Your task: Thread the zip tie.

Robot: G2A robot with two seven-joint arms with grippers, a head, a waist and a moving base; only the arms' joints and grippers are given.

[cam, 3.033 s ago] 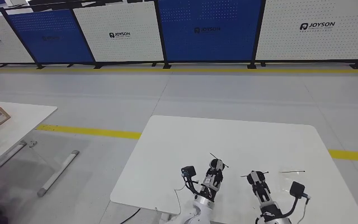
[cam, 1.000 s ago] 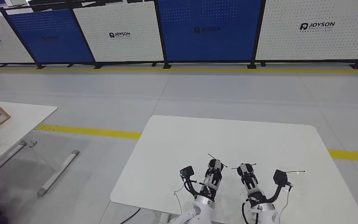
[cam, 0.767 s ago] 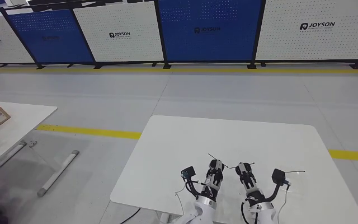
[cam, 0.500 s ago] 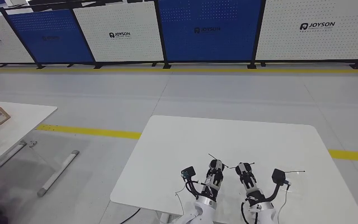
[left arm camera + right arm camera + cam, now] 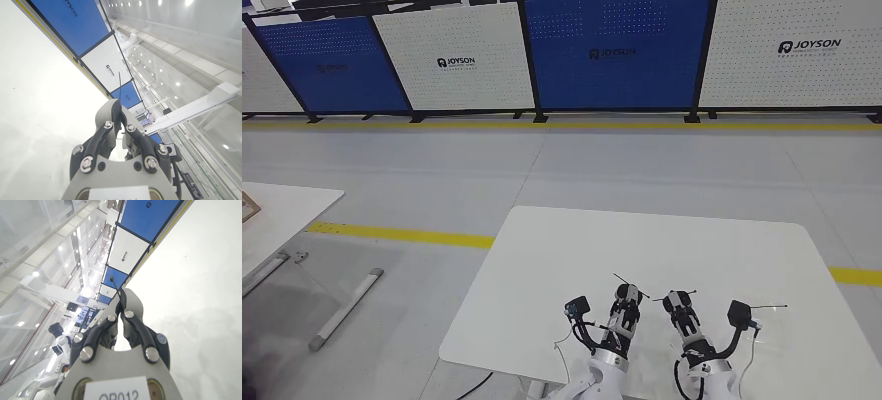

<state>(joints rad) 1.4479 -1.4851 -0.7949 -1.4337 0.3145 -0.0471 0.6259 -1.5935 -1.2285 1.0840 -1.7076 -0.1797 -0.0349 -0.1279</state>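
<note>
Zip ties: 3. That's the left-held tie (image 5: 119, 87) in the left gripper (image 5: 118, 106), the right-held tie (image 5: 115, 284) in the right gripper (image 5: 121, 294), and a loose tie (image 5: 764, 306) lying at 3 o'clock from the right gripper. Grippers: 2. Tables: 2, the work table (image 5: 642, 240) and a second table (image 5: 282, 215) at its 9 o'clock.

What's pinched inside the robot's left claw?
A thin black zip tie is clamped in the shut left claw, its slim end sticking out beyond it. The stretch inside the grip is covered, so its length there cannot be seen.
</note>
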